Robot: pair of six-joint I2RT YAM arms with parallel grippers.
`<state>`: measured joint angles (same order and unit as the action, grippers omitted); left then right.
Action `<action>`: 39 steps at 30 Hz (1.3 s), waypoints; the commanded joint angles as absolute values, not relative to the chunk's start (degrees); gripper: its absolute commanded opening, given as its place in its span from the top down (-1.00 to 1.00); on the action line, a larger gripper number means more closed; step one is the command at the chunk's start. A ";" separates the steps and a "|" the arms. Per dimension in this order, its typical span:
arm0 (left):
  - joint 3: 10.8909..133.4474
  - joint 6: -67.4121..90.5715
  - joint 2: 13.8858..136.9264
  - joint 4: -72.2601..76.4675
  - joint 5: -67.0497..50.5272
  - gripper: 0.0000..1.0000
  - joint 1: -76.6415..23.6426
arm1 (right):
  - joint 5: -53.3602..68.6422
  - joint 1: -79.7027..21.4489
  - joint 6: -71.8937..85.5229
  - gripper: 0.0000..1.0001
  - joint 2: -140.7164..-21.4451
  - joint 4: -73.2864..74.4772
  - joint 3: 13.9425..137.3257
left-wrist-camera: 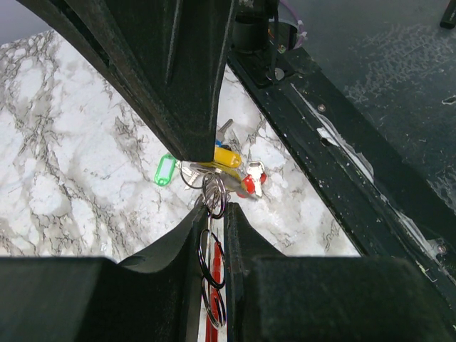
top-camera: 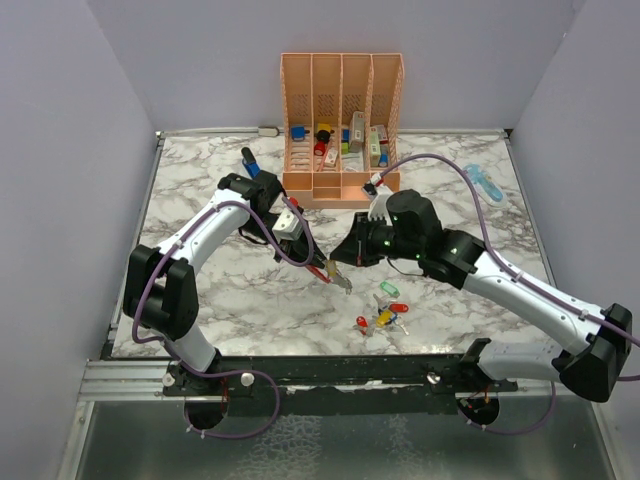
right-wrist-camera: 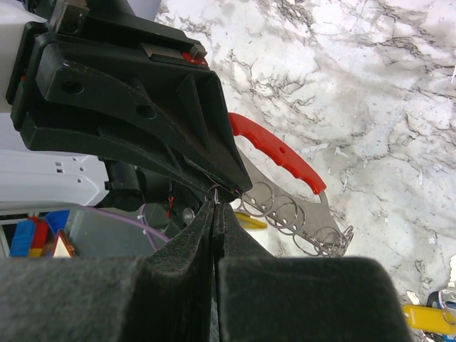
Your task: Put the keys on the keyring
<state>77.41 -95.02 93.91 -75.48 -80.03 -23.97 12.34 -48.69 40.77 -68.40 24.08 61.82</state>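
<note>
Two grippers meet at the keyring

My left gripper [left-wrist-camera: 214, 214] is clamped on the keyring [right-wrist-camera: 274, 148], holding it above the table [top-camera: 250, 310]. My right gripper [right-wrist-camera: 214, 210] has its fingers pressed together, tips at a small wire ring [right-wrist-camera: 213, 192] on the grey side. Keys [top-camera: 385, 315] with coloured heads lie loose nearby.

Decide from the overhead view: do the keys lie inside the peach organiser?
No, the keys lie loose on the marble table, well in front of the organiser.
</note>
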 commanded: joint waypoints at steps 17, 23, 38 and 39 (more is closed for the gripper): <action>78.33 -93.43 92.55 -74.02 -79.98 1.00 -23.91 | 13.95 -48.78 42.35 0.98 -68.49 23.50 63.53; 78.29 -92.00 92.42 -72.82 -79.40 1.00 -23.91 | 13.54 -48.78 42.96 0.98 -67.90 24.84 63.76; 78.30 -88.92 92.27 -70.48 -78.92 1.00 -23.91 | 11.54 -48.84 48.78 0.98 -69.49 29.36 65.77; 78.35 -88.61 92.29 -70.27 -78.94 1.00 -23.91 | 11.37 -48.86 49.27 0.98 -69.64 29.58 65.90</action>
